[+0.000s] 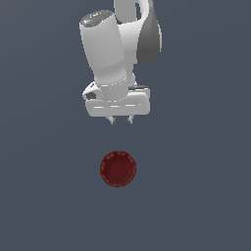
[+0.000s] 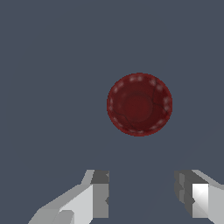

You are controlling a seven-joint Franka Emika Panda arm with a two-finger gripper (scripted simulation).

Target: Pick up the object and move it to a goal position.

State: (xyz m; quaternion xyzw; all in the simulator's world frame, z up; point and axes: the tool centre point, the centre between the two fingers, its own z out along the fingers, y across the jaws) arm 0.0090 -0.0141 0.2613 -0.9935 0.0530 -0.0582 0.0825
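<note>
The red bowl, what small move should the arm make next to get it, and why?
Probably shift the gripper over the red bowl before descending. Its fingers are spread with nothing between them, and in both views the bowl sits clear of them on the dark floor, untouched. Centring first should let the fingers straddle the rim.

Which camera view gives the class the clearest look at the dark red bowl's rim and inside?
The wrist view: the dark red bowl fills more of the picture, seen from above, with its scalloped rim and hollow plain. The exterior view shows the same bowl smaller, below the end effector, with less detail.
</note>
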